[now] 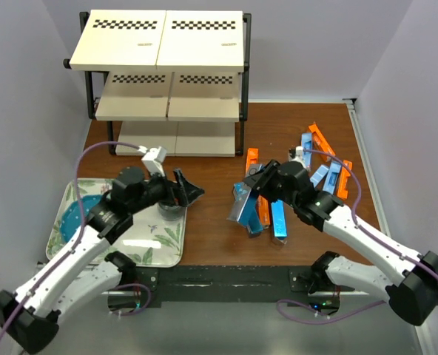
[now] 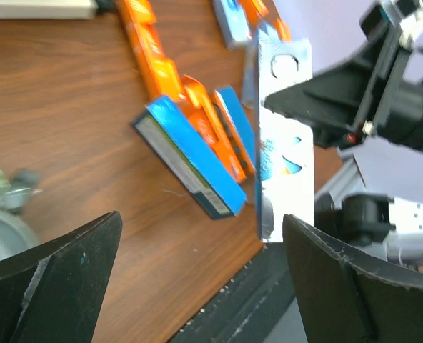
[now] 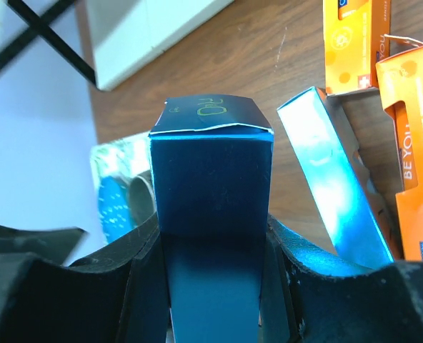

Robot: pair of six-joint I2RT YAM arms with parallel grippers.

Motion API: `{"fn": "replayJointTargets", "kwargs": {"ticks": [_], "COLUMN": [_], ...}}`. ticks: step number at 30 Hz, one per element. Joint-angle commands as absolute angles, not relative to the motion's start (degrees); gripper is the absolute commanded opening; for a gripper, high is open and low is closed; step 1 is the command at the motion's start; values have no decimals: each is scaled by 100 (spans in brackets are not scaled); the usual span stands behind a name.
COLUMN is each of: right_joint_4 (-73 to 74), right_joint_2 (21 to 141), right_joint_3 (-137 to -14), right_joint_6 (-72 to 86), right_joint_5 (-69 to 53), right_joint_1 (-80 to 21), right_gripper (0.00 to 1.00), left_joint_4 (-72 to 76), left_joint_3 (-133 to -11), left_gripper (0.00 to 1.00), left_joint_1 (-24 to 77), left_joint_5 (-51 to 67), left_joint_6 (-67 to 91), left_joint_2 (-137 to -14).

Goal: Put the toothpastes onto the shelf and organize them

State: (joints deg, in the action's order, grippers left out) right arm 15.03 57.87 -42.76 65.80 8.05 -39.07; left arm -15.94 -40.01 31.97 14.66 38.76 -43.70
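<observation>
My right gripper (image 1: 253,189) is shut on a shiny dark blue toothpaste box (image 1: 243,206) and holds it tilted above the table, left of the pile. In the right wrist view this box (image 3: 211,164) fills the gap between the fingers (image 3: 304,250). Several orange, light blue and dark blue toothpastes (image 1: 319,171) lie loose on the table's right side. The shelf (image 1: 163,74) stands at the back left, and the boards I can see are bare. My left gripper (image 1: 187,191) is open and empty, facing the held box (image 2: 286,143) from the left.
A leaf-patterned tray (image 1: 156,244) with a round blue plate (image 1: 78,214) and a small grey cup (image 1: 171,211) lies at the front left under my left arm. White walls close in both sides. A dark blue box (image 2: 186,161) lies alongside orange ones (image 2: 161,68).
</observation>
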Motion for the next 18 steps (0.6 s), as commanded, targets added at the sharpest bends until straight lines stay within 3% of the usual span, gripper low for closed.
{"fn": "replayJointTargets", "kwargs": {"ticks": [1, 6, 18], "right_joint_4": [1204, 1204, 1029], "right_joint_2": [5380, 5168, 5001], "right_joint_3": [-4201, -4087, -3938], "right_joint_6": [7198, 7409, 7672], "right_joint_5": [1177, 1222, 1222], "right_joint_1": [-3876, -3867, -3867], "right_gripper": [20, 20, 20], "left_joint_4": [-880, -388, 53], "left_joint_3": [-4534, -4711, -4772], "left_gripper": [100, 100, 100], "left_joint_1": [4322, 5193, 6222], "left_joint_5": [450, 18, -1097], "left_joint_6": [3946, 3937, 4464], "left_joint_2": [-4937, -5370, -6134]}}
